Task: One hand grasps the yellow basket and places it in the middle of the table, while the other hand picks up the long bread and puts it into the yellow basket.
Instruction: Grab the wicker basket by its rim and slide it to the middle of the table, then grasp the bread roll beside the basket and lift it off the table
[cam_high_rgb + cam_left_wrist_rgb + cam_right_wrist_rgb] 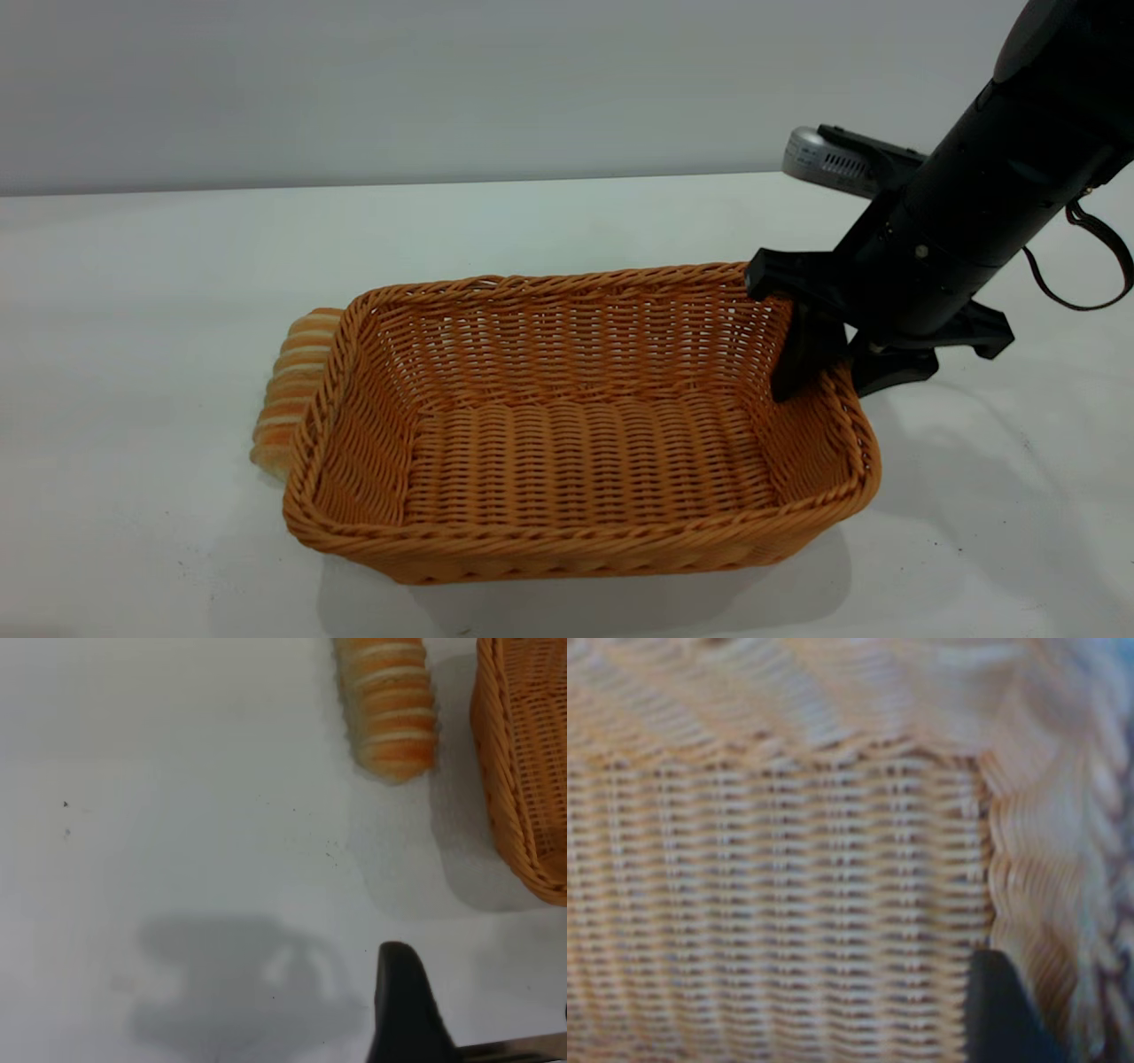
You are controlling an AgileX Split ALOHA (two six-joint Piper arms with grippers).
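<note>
From across the table, the right gripper is letting go of the yellow basket at its right wall, one finger inside, one outside. The long bread is lying just beside the basket's left end.

The left wrist view is showing the bread beside the basket; only one finger of the left gripper is showing, so I cannot tell its state.

The right wrist view is filling with basket weave.

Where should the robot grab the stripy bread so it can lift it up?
Probably across the middle of the long bread, coming straight down from above. It lies flat on the table and is narrow across its stripes, so the left tool could close on its two long sides. One long side sits close beside the yellow basket, so that gap looks tight.
</note>
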